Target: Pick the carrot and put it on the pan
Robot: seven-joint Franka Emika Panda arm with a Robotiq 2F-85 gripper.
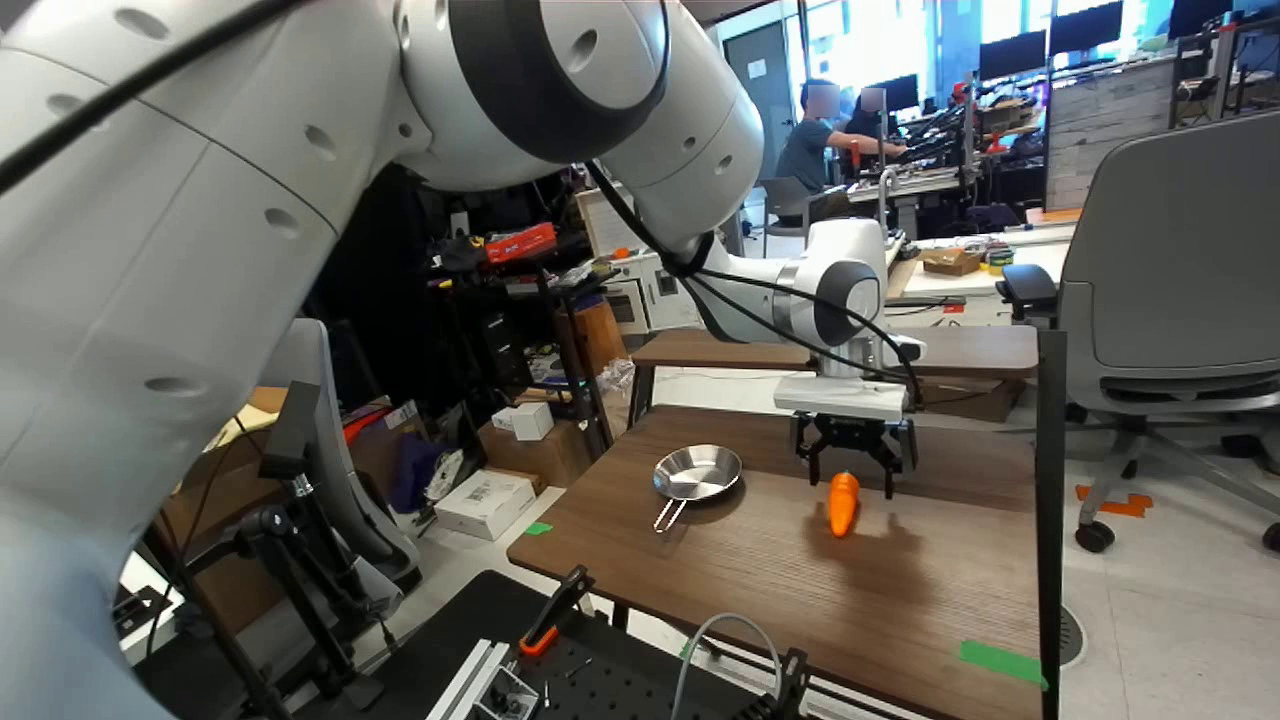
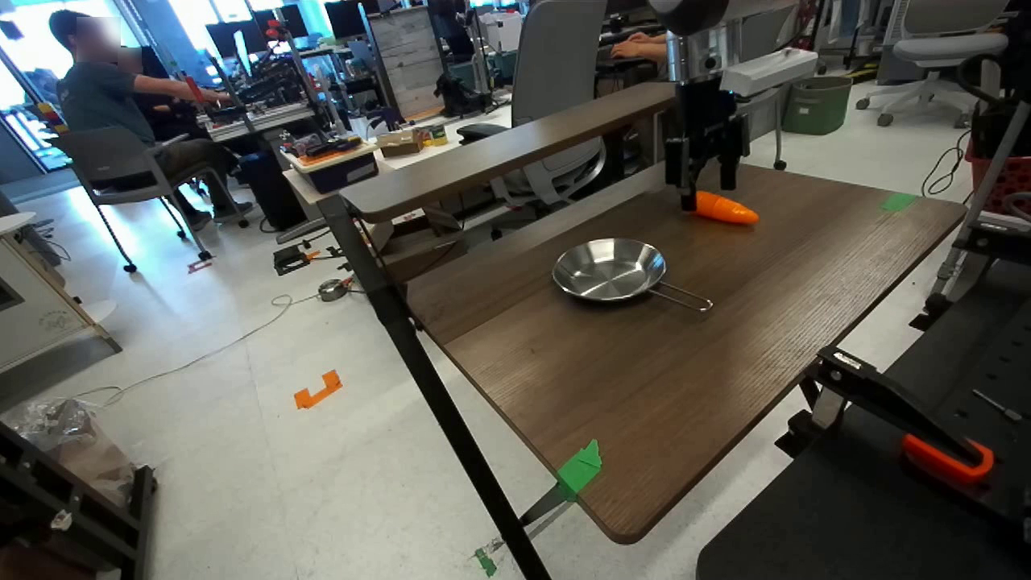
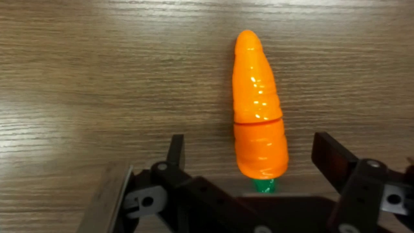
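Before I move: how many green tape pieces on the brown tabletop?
2: one tape piece at the end nearer the pan, another tape piece at the end nearer the carrot. Both show in both exterior views; any under the pan would be hidden.

Looks like smooth, glossy plastic on the carrot (image 3: 257,97), with bright highlights along its shallow ridges, and with some shine on the stem stub (image 3: 265,185). Gleams like polished metal in the pan (image 2: 608,271), with bare wire, also metallic, for its handle (image 2: 707,306). Shows streaked wood grain with a soft sheen across the surface (image 3: 129,81). Appears mostly matt on the end effector (image 1: 851,489), with dull metal fittings (image 3: 159,196). Seems smooth and faintly glossy on the arm (image 1: 150,300).
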